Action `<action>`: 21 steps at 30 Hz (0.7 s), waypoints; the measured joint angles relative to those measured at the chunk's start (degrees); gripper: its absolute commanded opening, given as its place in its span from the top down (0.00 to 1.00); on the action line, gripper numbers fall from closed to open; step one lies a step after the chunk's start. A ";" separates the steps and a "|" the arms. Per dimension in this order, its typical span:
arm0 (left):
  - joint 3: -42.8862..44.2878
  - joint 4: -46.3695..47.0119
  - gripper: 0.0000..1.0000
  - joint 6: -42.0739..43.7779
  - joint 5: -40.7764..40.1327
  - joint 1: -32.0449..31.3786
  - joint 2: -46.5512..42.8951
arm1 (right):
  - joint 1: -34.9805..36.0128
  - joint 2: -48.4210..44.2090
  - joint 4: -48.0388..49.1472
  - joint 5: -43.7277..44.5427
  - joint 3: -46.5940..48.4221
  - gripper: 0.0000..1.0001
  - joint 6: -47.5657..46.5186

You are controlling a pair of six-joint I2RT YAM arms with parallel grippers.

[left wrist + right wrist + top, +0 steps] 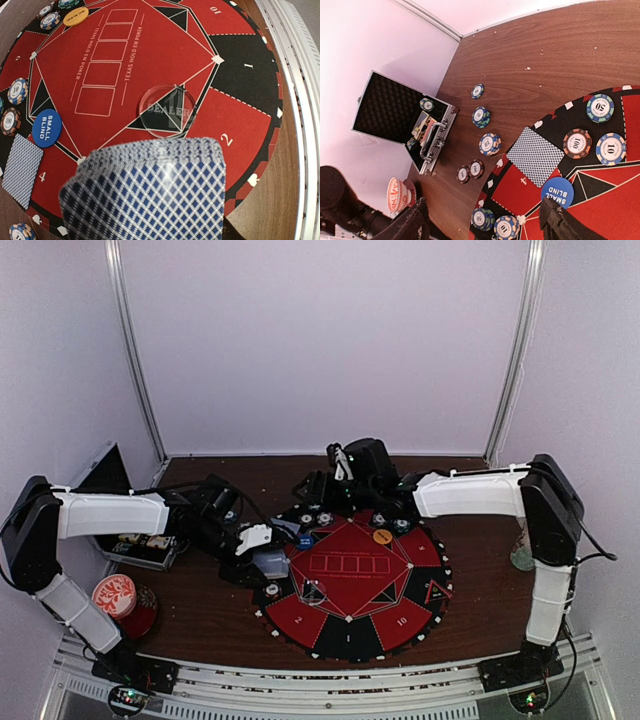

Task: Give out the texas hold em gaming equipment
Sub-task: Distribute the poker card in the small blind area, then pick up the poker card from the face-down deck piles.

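blue-and-white diamond-backed playing cards point(150, 192) fill the near field of the left wrist view, slightly fanned, held above the round red-and-black felt mat point(125, 55).

handling (judgement): thin stack, light. each card is stiff in plane but bends easily. faces are slick, so cards will shear apart under a loose or tilted pinch. best hold is across one short edge, pads flat on both faces. to deal one, slide it off the stack rather than lift it.

left end effector point(262, 554): clamped on the stack. its fingers are hidden behind the cards in the wrist view, so the grip is read from how the cards hang before the lens. the left arm reaches in from the left with forearm level and wrist over the mat's left rim.

one lone card of the same back point(536, 155) lies flat on the mat's rim, just beside the blue round "small blind" disc point(557, 192).

right end effector point(485, 225): fingers wide apart, nothing between them. it hovers over the mat's far-left rim, above striped-edge round poker chips point(577, 143). the right arm's upper link stands upright and its forearm runs level across from the right.
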 measured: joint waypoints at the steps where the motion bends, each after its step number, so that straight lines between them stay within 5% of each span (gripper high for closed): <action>1: 0.00 -0.02 0.57 0.02 0.02 0.00 0.00 | 0.02 -2.12 0.83 -0.87 -2.14 0.24 -0.09; 12: 0.00 -0.04 0.57 0.15 0.11 0.00 0.00 | 3.67 -9.44 6.88 -8.00 -20.98 0.23 -0.83; 21: 0.00 -0.07 0.57 0.17 0.15 0.00 0.00 | 7.23 -8.17 11.65 -10.23 -20.57 0.22 -0.42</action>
